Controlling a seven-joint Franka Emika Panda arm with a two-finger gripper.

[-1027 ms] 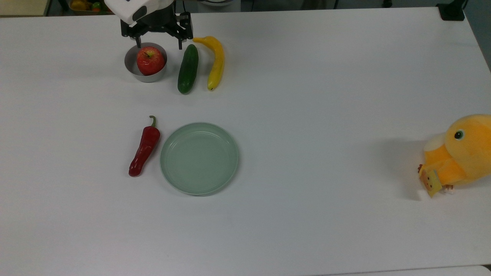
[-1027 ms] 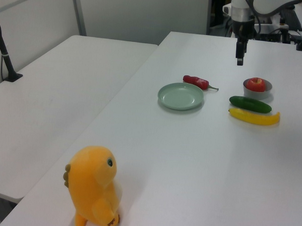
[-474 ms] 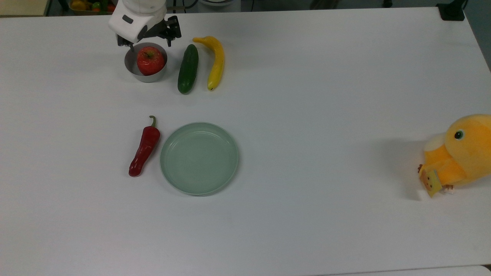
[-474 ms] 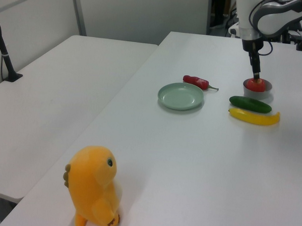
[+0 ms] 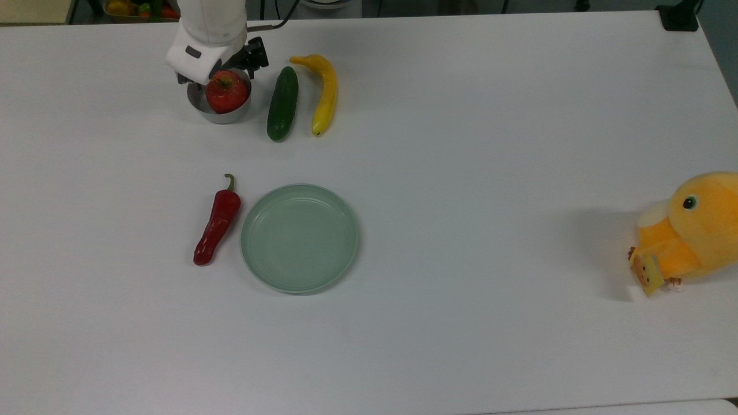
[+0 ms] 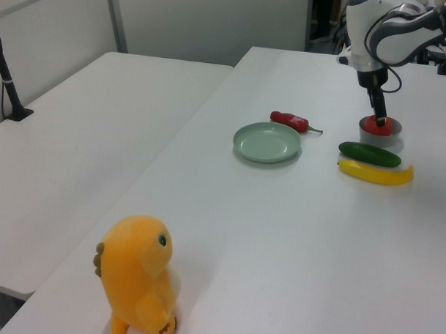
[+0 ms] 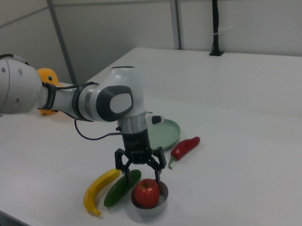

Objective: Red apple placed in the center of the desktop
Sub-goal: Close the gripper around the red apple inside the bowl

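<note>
At the bench's (image 5: 461,144) 11 o'clock corner in the top view, the red apple (image 5: 226,91) sits in a small metal bowl (image 5: 219,114), stem up, not lifted. The gripper (image 7: 139,170) is low over it in the right view, fingers spread and straddling the apple, tips near the bowl rim on either side, no clear contact. A cucumber (image 5: 282,104) lies just beside the bowl at its 3 o'clock in the top view, a banana (image 5: 324,92) past that. A chili pepper (image 5: 218,222) and green plate (image 5: 299,237) sit toward the bowl's 6 o'clock, well apart from it; a plush duck (image 5: 689,230) is at the far 3 o'clock edge. My read of the step: pre-grasp, about to close. Next move calls for a short drop so the fingers sit at the apple's widest girth, a firm close, a straight lift clear of the bowl wall, then carrying toward bench centre, roughly 2 o'clock of the plate. Risk: a glossy round apple can slip, and a finger may snag the rim and drag the bowl.
</note>
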